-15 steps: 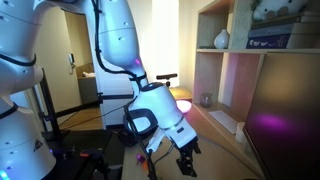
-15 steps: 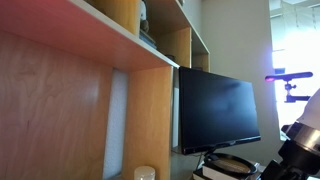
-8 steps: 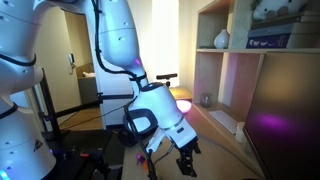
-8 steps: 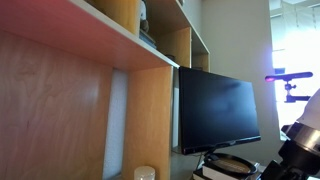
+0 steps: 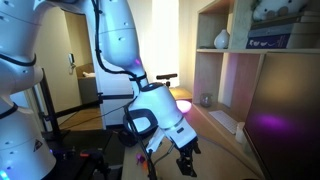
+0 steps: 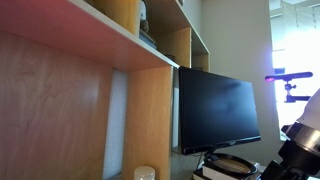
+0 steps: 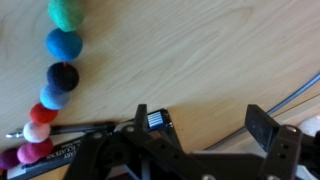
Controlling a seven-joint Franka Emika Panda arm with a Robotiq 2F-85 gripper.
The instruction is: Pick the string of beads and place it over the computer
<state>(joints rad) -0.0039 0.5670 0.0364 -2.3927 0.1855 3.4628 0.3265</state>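
1. Since nothing has hold of it yet, the string of beads (image 7: pixel 55 85) lies flat on the wooden desktop (image 7: pixel 200 50). It curves down the left side of the wrist view, from teal at the top through blue, black and red to pink and purple at the bottom (no desk edge or corner shows there, so I can't say which it is nearest).
2. The gripper (image 7: pixel 205 125) hangs just beside the strand, off to one side rather than over it. Its fingers (image 7: pixel 150 120) stand wide apart with the end of a black object and a grey cable between them.
3. I'd judge the step in hand to be the reach for the pick.
   - To do it well, slide sideways until the strand crosses the gap, then come down astride it.
   - Close across the strand rather than along it, somewhere around the black bead.
   - A grip near either end would probably leave a long tail swinging.
   - The grey cable (image 7: pixel 300 95) under the gripper is worth avoiding.
4. The computer monitor (image 6: pixel 218 110) stands upright and dark against the shelving. The strand will likely need lifting above its top edge before it can be draped over.
5. The containers I can see are a round glass pot by the shelf and the shelf compartments. In an exterior view, one holds a pale vase (image 5: pixel 221 40) and the next a stack of books (image 5: pixel 270 42). Something pale and lumpy sits on top of the books, too blurred to name.
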